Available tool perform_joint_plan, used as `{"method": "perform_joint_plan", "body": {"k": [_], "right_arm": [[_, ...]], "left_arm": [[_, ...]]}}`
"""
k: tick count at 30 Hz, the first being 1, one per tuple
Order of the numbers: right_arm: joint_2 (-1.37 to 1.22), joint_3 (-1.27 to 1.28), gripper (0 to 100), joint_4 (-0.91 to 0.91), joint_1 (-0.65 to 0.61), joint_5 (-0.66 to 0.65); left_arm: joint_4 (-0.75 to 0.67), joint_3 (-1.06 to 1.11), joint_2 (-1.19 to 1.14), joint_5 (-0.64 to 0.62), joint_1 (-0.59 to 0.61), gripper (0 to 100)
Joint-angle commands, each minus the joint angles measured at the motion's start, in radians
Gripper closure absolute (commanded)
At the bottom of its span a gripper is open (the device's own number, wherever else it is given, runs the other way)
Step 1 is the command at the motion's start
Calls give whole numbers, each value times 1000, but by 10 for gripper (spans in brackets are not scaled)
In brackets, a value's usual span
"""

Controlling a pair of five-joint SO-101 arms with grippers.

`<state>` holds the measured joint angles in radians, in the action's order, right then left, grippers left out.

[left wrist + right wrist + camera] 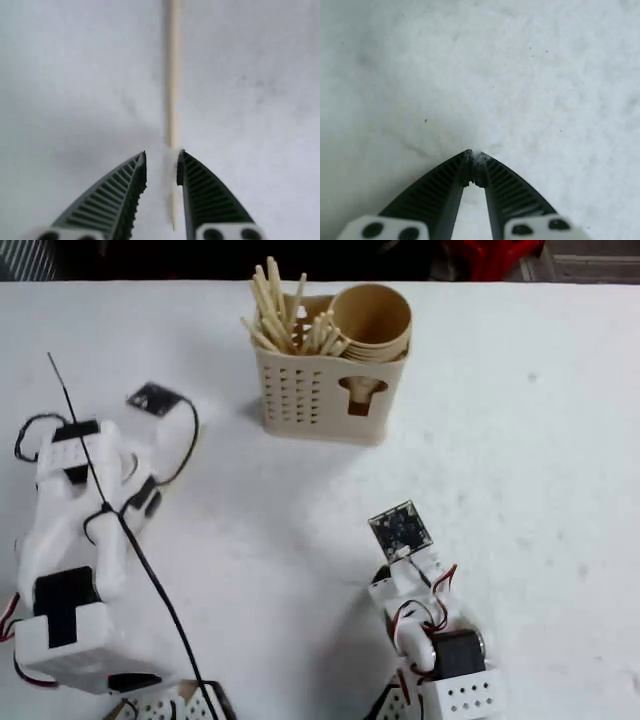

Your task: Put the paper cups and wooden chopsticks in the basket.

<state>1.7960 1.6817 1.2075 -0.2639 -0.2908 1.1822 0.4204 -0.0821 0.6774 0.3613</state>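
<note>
As your left gripper stands: part-open, astride one wooden chopstick lying flat on the table.
Right gripper: closed, empty.
Basket: holds paper cups and chopsticks.
Advice: centre the stick between your jaws, then close squarely.

Wooden chopstick blurred, its far end past the left wrist view's edge

The site presented as a robotics lab or test bench. A plain white table carried one small arm by its left edge and a second arm at its near edge. Both had exposed wiring and a bare circuit board, and the left one a loose black cable. A basket near the far edge held paper cups and chopsticks.
</note>
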Motion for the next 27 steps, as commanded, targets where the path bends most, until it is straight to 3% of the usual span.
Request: {"method": "perform_joint_plan", "body": {"k": [1, 5, 10, 16, 23, 27], "right_arm": [[7, 8, 978, 12, -1, 2], [7, 8, 978, 12, -1, 2], [7, 8, 978, 12, 1, 2], [7, 8, 978, 12, -1, 2], [7, 8, 978, 12, -1, 2], [7, 8, 978, 12, -1, 2]], "left_arm": [[35, -150, 45, -58, -99, 880], [-28, -210, 8, -132, -205, 880], [-81, -342, -199, -152, -220, 881], [23, -554, -461, -146, -186, 884], [120, -697, -596, -143, -143, 884], [144, -717, -605, -143, -148, 976]]}}
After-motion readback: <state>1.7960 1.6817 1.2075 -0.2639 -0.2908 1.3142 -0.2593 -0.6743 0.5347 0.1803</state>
